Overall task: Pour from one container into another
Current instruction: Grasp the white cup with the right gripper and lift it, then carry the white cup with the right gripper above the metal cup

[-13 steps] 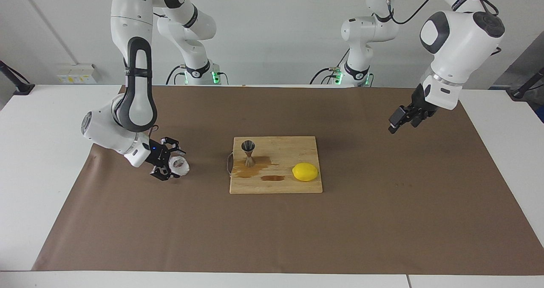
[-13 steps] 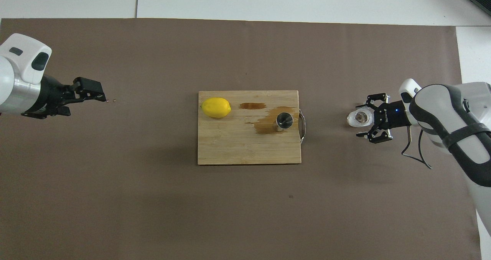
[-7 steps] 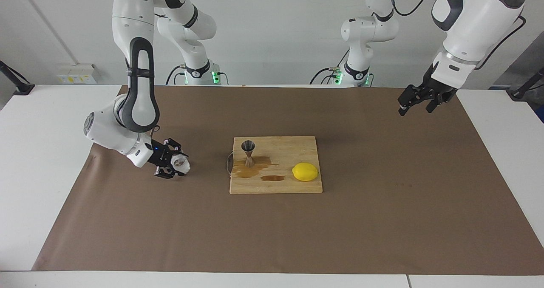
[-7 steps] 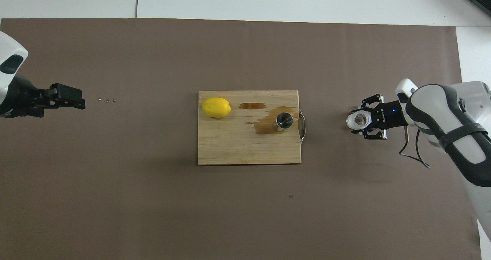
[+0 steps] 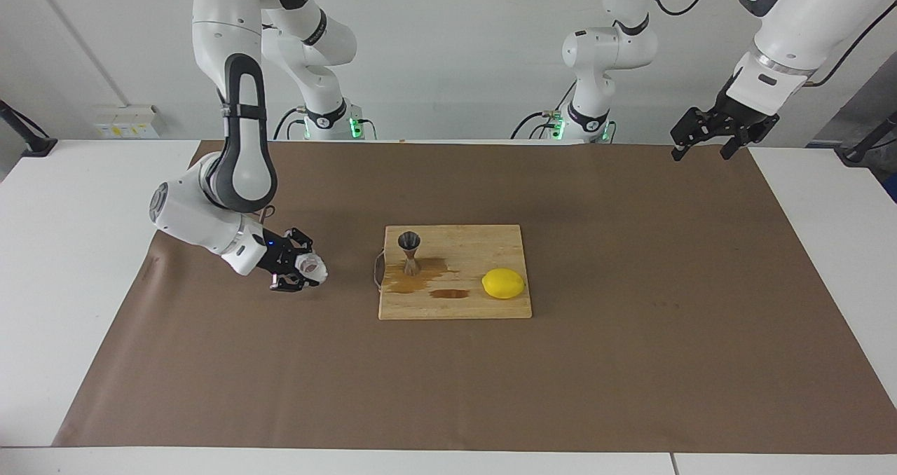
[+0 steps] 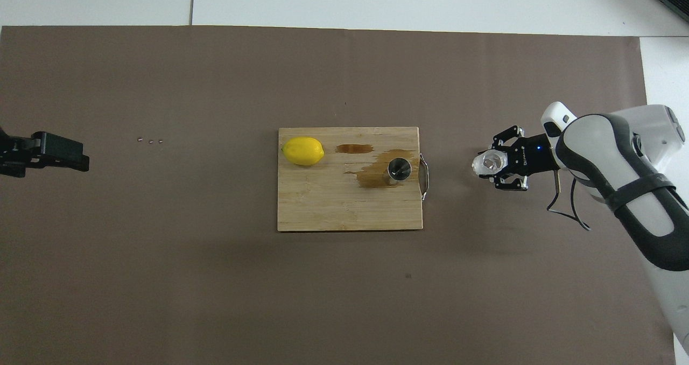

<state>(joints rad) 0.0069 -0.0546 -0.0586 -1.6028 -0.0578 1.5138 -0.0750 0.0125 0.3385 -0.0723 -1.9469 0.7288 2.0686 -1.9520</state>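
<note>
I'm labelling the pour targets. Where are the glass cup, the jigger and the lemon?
glass cup (image 5: 312, 267), facing view, its whitish wall.
jigger (image 5: 410, 241), facing view, its upper cone.
lemon (image 5: 503, 284), facing view, middle of its peel.

- Left claw (image 6: 81, 160): overhead view's edge cuts off all but its tip; arm out of that view
- Right arm: upper links cut by the facing view's top edge, lower body by the overhead view's edge
- Glass cup (image 5: 312, 267): side toward the right claw (image 5: 303, 270) hidden by the fingers; contents too small to tell
- Jigger (image 6: 399, 168): overhead view shows only its mouth; waist and base hidden
- Three specks (image 6: 150, 140) on the desk's brown paper (image 6: 215, 279): too small to identify
</note>
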